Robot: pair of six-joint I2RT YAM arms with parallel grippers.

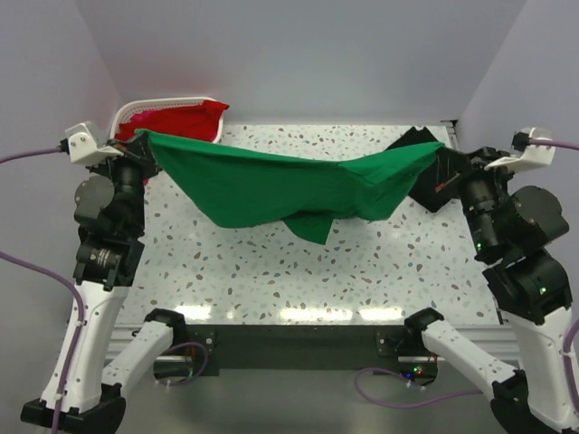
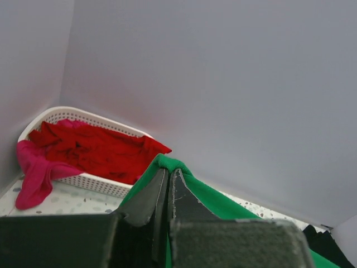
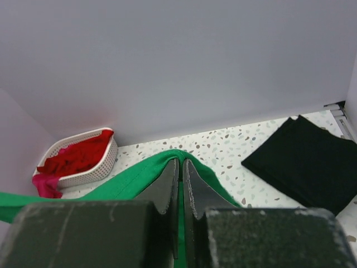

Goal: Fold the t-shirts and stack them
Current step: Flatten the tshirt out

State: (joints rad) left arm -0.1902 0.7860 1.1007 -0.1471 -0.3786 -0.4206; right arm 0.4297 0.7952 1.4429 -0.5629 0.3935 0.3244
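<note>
Left end effector [image 2: 168, 171] and right end effector [image 3: 180, 162] pinch the green t-shirt [image 1: 271, 185] spread above the worktop [image 1: 271, 280], probably to flatten it.

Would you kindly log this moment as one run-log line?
green t-shirt: held stretched, sagging midway | left gripper: shut on it | right gripper: shut on it | black t-shirt: folded, far right

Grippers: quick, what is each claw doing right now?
Left gripper: closed, holding one end of the green shirt.
Right gripper: closed, holding the shirt's other end.
</note>
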